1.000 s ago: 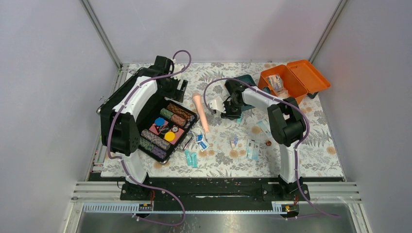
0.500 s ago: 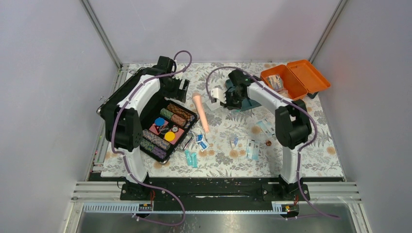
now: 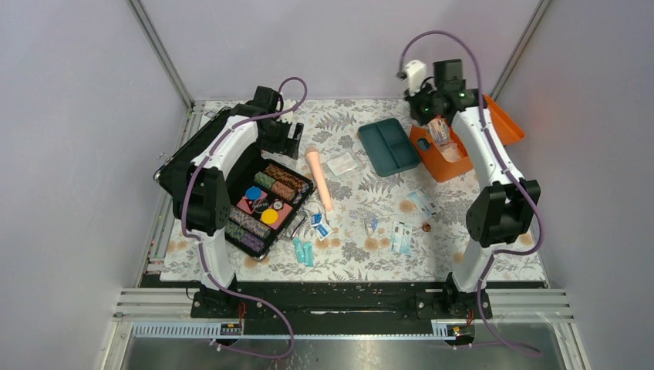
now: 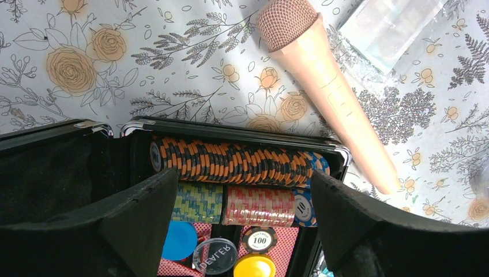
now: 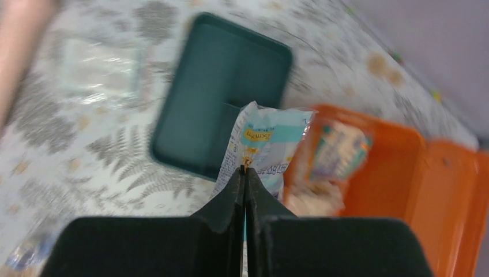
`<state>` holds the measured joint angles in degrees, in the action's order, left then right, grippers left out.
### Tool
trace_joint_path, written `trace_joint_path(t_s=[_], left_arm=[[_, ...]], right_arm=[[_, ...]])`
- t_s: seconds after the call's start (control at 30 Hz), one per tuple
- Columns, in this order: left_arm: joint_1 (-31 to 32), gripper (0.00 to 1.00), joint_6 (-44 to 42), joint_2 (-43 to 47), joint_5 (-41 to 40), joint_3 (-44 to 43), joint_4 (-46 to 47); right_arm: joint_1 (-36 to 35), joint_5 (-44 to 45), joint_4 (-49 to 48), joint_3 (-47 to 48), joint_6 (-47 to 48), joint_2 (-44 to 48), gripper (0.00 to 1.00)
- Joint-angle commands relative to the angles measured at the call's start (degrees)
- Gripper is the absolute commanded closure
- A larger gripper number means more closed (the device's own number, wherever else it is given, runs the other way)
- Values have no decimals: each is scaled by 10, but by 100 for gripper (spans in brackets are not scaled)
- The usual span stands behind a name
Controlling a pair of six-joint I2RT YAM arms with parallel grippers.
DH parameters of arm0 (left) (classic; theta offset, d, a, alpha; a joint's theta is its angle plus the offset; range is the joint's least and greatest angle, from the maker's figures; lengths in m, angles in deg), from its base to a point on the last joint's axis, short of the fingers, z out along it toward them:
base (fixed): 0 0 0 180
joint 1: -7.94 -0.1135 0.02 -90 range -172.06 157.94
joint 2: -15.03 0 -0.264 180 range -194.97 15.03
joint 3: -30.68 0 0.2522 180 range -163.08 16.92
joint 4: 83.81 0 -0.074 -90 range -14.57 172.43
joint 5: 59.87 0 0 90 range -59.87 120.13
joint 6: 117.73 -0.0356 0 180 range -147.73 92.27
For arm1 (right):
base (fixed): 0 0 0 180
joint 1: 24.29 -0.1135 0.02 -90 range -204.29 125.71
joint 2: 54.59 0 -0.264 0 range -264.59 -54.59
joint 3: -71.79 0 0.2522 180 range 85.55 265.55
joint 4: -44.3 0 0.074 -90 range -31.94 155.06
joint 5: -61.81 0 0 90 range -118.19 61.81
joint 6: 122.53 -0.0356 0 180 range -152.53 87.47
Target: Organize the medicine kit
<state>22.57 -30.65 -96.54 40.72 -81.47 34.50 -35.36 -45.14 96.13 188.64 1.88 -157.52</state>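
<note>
- The right gripper (image 5: 244, 171) is pressed together, and the edge of a pale blue and white packet (image 5: 266, 141) is pinched in it, high above the medicine kit (image 3: 438, 166).
- The medicine kit is found at the far right of the flowered cloth (image 3: 501, 254), with its orange lid (image 3: 505, 119) laid open.
- Its dark teal tray (image 3: 389, 145) is laid on the cloth, just beside the box's left.
- The left gripper (image 4: 243, 176) is spread wide over the far end of the black chip case (image 4: 230, 128), near a peach microphone (image 4: 328, 86). Nothing is gripped by it.
</note>
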Motion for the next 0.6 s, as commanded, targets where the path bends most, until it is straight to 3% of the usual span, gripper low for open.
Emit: trace_joint_path(t_s=[0.0,0.2,0.57], left_arm=[[2,17,10,0,9,-22,15],[2,17,8,2,3,-20,15],[2,17,-1,5,-11,-17,7]], right_arm=[[65,160,-17,42,-189,-36,100],[105,350,-28,13,-367,-53,100],[136,403,9,23,-551,-138,100]])
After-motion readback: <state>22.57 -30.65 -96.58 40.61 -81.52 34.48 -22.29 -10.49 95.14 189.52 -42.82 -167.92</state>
